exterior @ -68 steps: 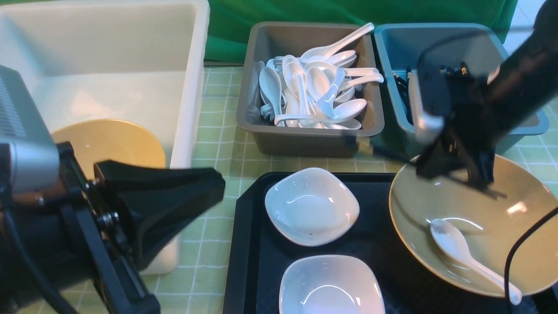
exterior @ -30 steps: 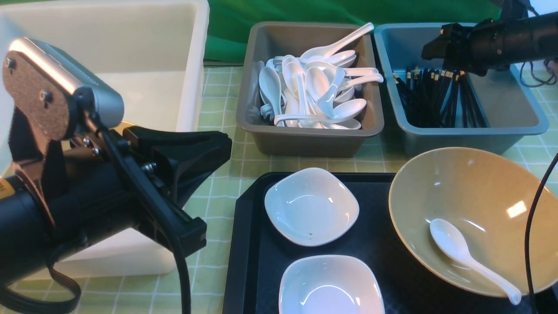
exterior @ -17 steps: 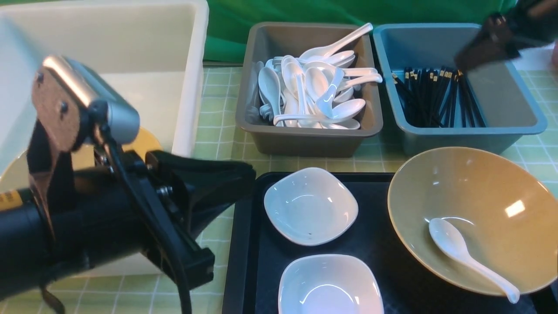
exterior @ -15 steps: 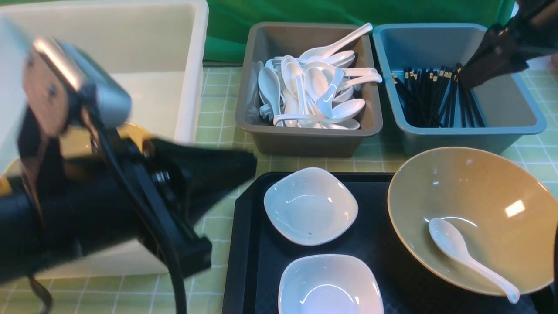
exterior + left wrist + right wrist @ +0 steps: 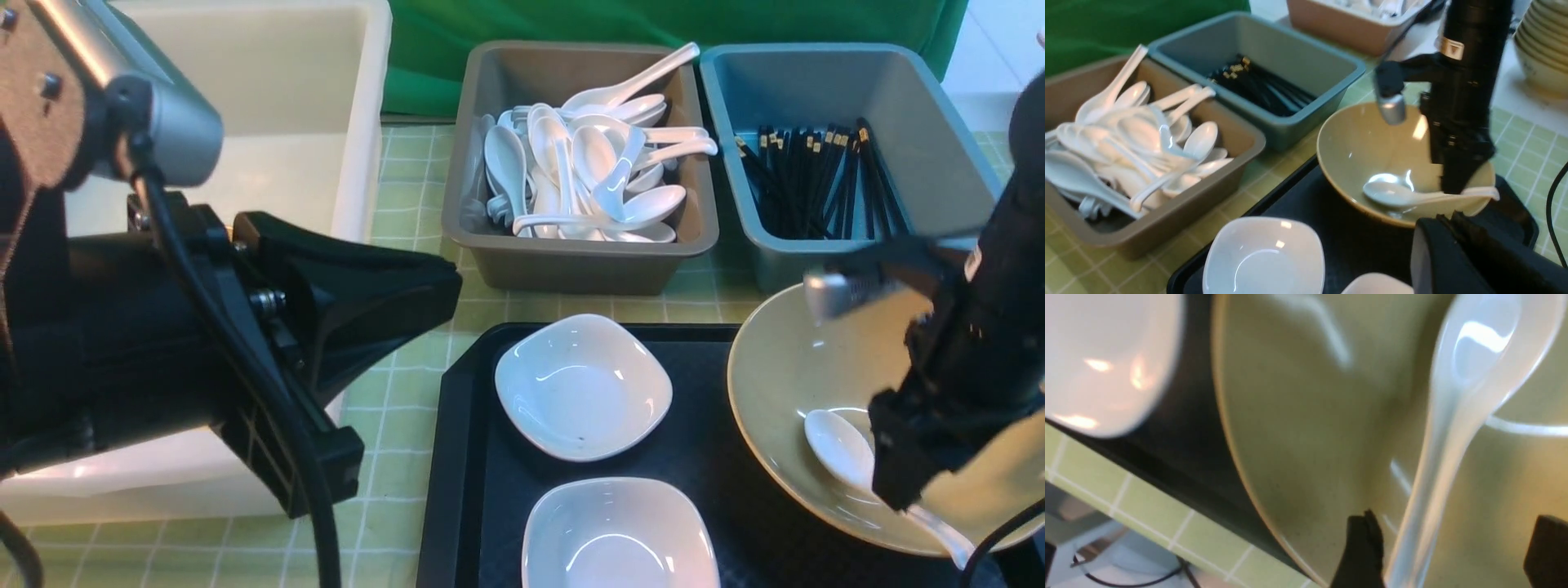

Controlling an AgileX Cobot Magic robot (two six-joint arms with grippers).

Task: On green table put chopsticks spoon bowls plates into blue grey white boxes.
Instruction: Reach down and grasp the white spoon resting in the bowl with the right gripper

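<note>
left gripper (image 5: 445, 286) pressed together, the spread right gripper (image 5: 1453, 551) straddled the glossy white soup spoon (image 5: 837, 445) in the wide tan bowl (image 5: 784, 367), likely next to pinch it for the grey plastic bin (image 5: 571, 265) at ten o'clock.

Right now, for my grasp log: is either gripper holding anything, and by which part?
Nothing is held. The right gripper is open, fingers either side of the spoon handle in the bowl. The left gripper is shut, empty.

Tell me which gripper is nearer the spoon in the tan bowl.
Right. The right gripper hangs open over the spoon, a finger each side of its handle; the left gripper, shut, sits left of the tray.
</note>
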